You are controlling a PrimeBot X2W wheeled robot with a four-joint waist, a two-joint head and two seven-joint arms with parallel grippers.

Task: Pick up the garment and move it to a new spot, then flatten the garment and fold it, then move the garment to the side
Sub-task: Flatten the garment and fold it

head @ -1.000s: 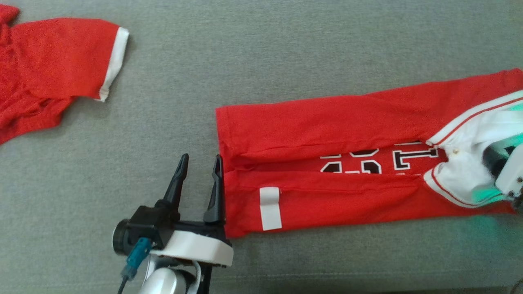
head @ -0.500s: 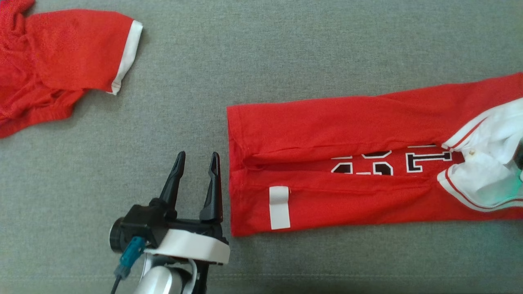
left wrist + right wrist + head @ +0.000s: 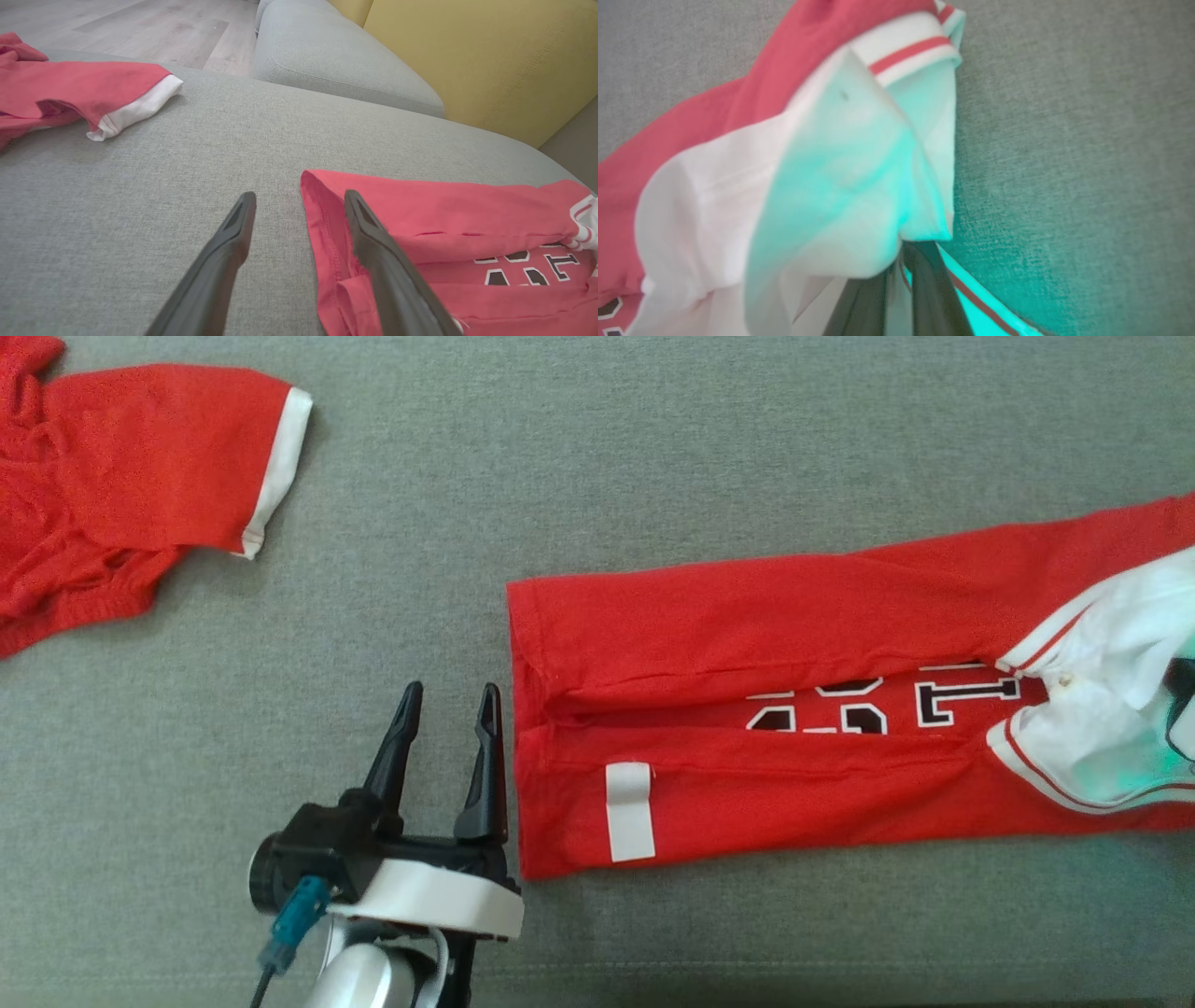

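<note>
Now the right claw [image 3: 899, 280], open 1 second ago, is pinching the long-folded red polo shirt [image 3: 747, 635] by its white collar [image 3: 1092, 747], which is bunching up more than before. The shirt is lying on the grey fabric sofa seat [image 3: 653, 448], right of centre. The left claw [image 3: 448, 695] is still waiting wide open just beside the hem [image 3: 515, 728]. 1 crumpled red garment [image 3: 121, 476] is sitting far left.

Garment [image 3: 747, 625]: matt red knit cloth; collar [image 3: 1102, 644] smooth white cloth. Sofa seat [image 3: 653, 457]: grey coarse woven fabric, matt. Left gripper [image 3: 450, 693] fingers [image 3: 485, 775]: matt black plastic; wrist shell [image 3: 439, 901]: glossy white plastic. Backrest [image 3: 467, 56]: yellow fine-weave cloth. Floor [image 3: 140, 23]: wood.
</note>
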